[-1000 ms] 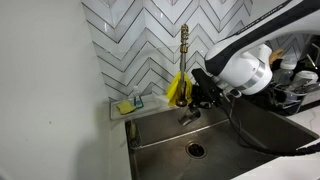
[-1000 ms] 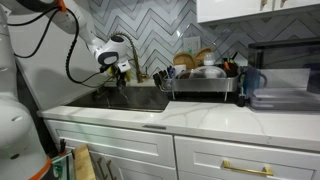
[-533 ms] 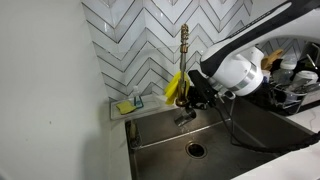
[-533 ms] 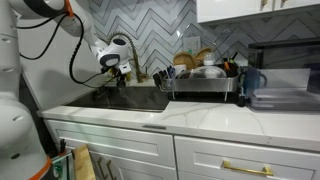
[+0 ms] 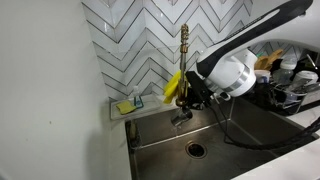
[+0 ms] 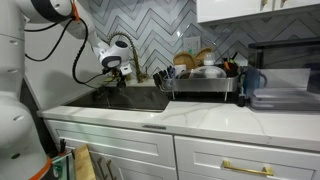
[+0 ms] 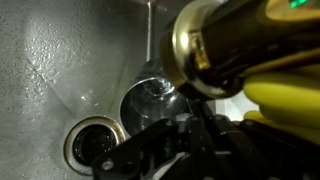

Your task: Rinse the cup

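Now the pincer, clamped on the cup, has edged closer to the faucet.

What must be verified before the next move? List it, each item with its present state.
1. Grip on the clear glass cup: the gripper seems closed on it, ok.
2. Cup over the steel sink basin: ok.
3. Cup lined up under the brass faucet spout: cannot tell.
4. Water running: cannot tell.
5. Round metal drain unblocked: ok.
6. Clearance from the yellow item beside the faucet: looks tight, cannot tell.
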